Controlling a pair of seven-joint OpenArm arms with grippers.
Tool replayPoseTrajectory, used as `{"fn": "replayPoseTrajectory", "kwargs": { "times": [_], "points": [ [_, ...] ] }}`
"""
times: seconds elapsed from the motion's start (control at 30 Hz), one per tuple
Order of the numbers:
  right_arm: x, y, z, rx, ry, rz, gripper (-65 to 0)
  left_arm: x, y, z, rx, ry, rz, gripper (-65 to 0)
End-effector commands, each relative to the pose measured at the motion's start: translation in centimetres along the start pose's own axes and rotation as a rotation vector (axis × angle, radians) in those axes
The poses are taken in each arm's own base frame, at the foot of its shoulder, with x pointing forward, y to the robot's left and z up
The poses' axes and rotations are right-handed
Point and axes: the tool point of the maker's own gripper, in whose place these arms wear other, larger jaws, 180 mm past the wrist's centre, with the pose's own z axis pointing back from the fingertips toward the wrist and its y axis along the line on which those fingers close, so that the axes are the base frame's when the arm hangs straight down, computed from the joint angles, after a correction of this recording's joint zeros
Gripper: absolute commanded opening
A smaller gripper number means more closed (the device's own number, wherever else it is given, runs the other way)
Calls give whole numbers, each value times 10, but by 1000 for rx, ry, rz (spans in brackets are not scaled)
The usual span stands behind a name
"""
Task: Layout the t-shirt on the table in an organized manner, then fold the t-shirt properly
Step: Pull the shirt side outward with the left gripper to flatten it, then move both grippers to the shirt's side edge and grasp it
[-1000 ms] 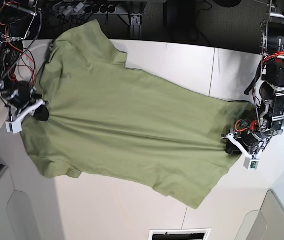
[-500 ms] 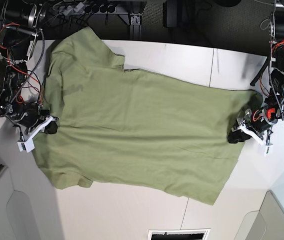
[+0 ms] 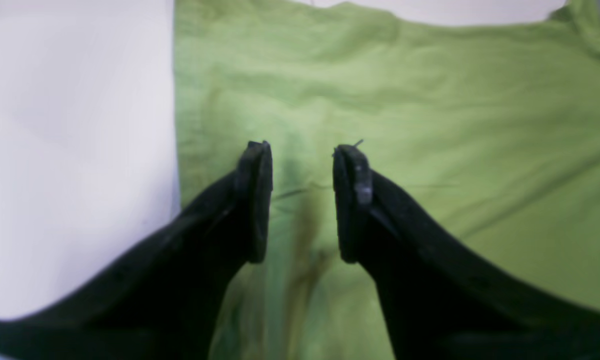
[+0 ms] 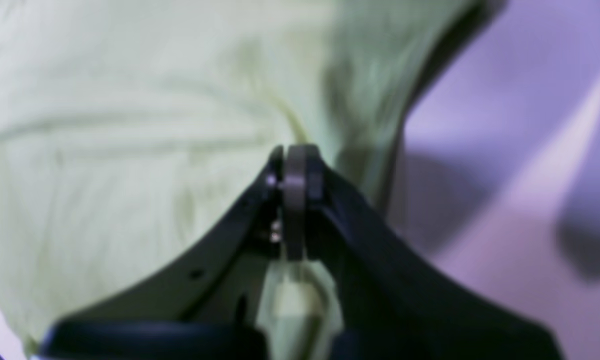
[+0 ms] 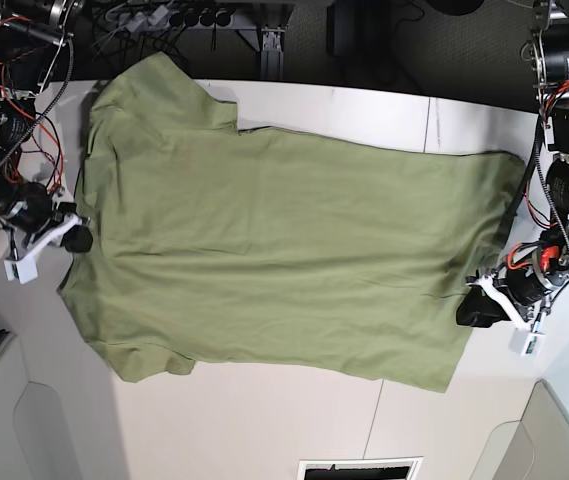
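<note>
The olive green t-shirt (image 5: 284,230) lies spread flat across the white table (image 5: 264,420), collar end at the left and hem at the right. My left gripper (image 5: 476,306) is over the hem edge, partway along. In the left wrist view it (image 3: 302,150) is open, its fingers (image 3: 252,200) straddling the cloth (image 3: 430,100) near the hem edge, with bare table (image 3: 70,125) beside it. My right gripper (image 5: 74,238) is at the shirt's collar-side edge. In the right wrist view it (image 4: 295,155) is shut, pinching the pale-looking fabric (image 4: 105,125).
Grey bins stand at the front right corner (image 5: 564,440) and the front left corner (image 5: 34,430). A thin dark seam (image 5: 426,125) crosses the table at the back right. Cables and arm bases (image 5: 24,60) crowd the back left. A dark slot (image 5: 359,468) sits at the front edge.
The shirt has been pulled out flatter and wider. The left gripper moved toward the front along the hem and now stands open. The right gripper moved left and back with the collar edge.
</note>
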Motion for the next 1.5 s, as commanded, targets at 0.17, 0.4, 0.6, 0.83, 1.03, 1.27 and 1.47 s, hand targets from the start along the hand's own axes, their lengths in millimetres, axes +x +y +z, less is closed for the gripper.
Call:
{"fn": "replayPoseTrajectory", "kwargs": {
  "times": [0.17,0.4,0.6,0.83,1.03,1.27,1.47],
  "points": [
    [-11,15,20,68,-27,25,-650,-15,3,-26,53,83,-68,-435],
    [-53,8,30,33,55,33,-650,-77,12,-18,67,254,-43,-435],
    [-61,-12,22,-34,75,37,-650,-131,-9,0,-52,340,25,-435],
    [-26,-14,11,-39,19,52,-650,-146,-16,17,-65,315,78,-435],
    [5,-9,9,-34,-35,72,-650,-119,-18,24,-93,225,78,-396],
    [14,-6,34,-15,-81,82,-650,-44,-11,57,-114,73,32,-353],
    [-12,-7,78,-48,-83,109,-650,-32,2,88,-98,76,-15,-353]
  ]
}}
